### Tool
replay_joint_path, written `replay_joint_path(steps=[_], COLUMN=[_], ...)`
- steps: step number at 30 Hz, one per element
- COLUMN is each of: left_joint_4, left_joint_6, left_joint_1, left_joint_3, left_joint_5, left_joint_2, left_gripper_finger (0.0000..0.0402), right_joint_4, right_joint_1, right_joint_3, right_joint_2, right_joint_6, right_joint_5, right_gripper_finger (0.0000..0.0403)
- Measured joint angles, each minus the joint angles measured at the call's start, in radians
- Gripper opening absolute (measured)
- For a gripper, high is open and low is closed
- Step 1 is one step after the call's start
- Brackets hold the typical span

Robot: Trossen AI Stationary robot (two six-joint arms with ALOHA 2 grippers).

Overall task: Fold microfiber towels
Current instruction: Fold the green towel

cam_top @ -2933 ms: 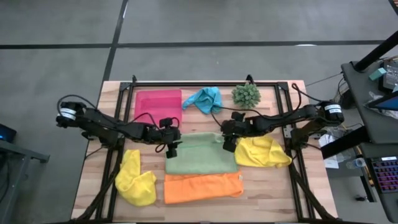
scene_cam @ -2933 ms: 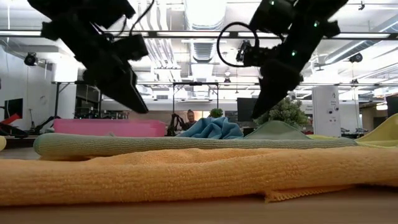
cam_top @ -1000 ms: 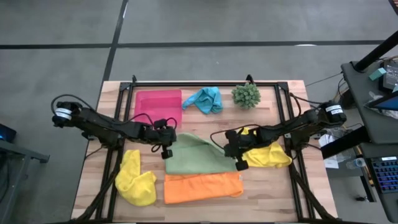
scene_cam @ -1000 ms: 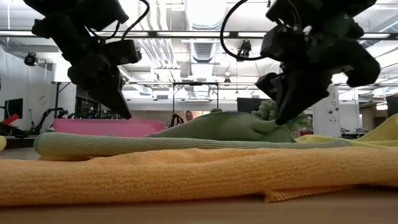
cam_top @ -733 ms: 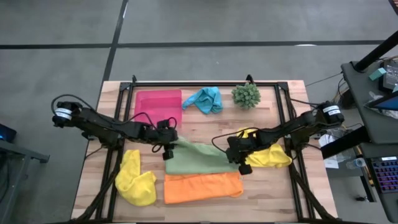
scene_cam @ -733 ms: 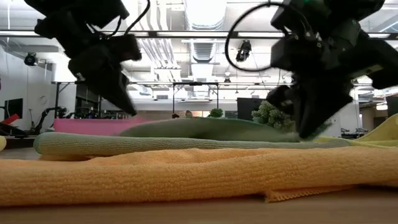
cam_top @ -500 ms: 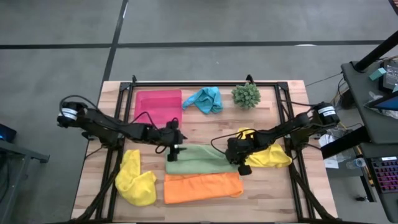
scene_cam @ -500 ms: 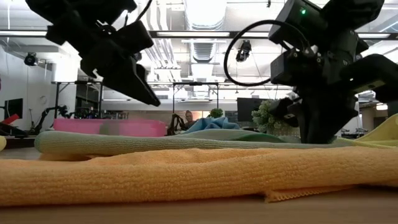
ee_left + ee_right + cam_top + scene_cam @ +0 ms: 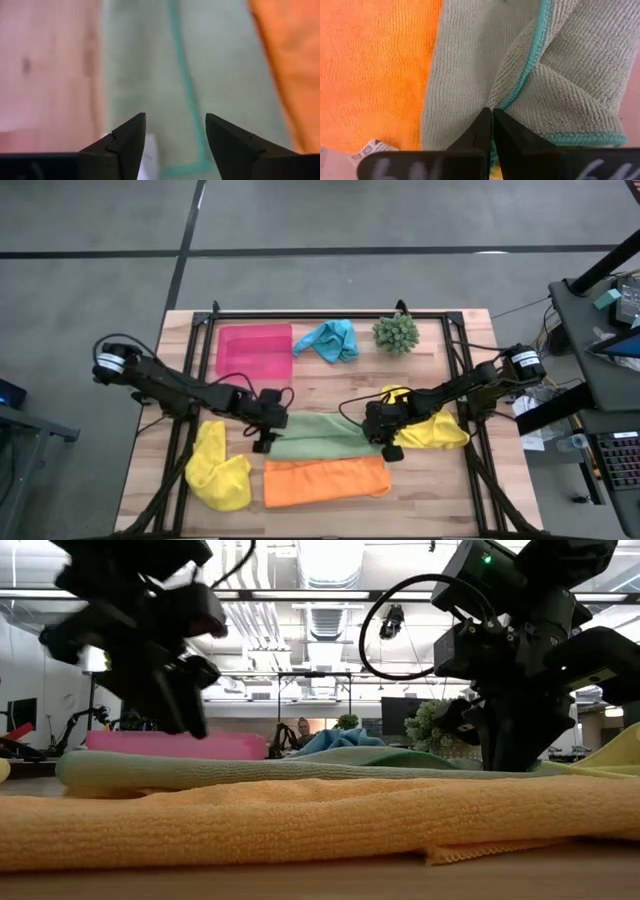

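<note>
A: Reading from the left of the surface, what do we see?

B: A crumpled yellow towel near the left front corner. Next, the left gripper hovers at the left end of the light green towel, its fingers spread apart with nothing between them.

A: And the green towel itself?

B: It lies folded in a long strip across the middle, just behind the folded orange towel, edges touching. Behind them, at the far side, sit the pink tray, the bunched turquoise towel and the spiky plant ball.

A: The right side?

B: The right gripper is down at the green towel's right end, fingers pressed together and pinching a fold of its teal-stitched edge. Beside it lies the second yellow towel, loosely heaped.
</note>
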Motion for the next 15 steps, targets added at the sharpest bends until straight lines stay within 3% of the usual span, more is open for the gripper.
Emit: replay_joint_path(steps=[5,15], left_joint_4=[-0.021,-0.014], left_joint_6=[0.0,-0.025], left_joint_1=[-0.053,-0.059], left_joint_3=[-0.02,-0.039], left_joint_5=[-0.012,-0.068], left_joint_2=[0.004,0.103], left_gripper_finger=[0.0178,0.0177], right_joint_4=[0.0,0.0], right_joint_1=[0.0,0.0], right_joint_3=[-0.003,-0.004], right_joint_2=[0.0,0.0], right_joint_6=[0.013,0.019], right_joint_5=[0.02,0.023], right_gripper_finger=[0.0008,0.0008])
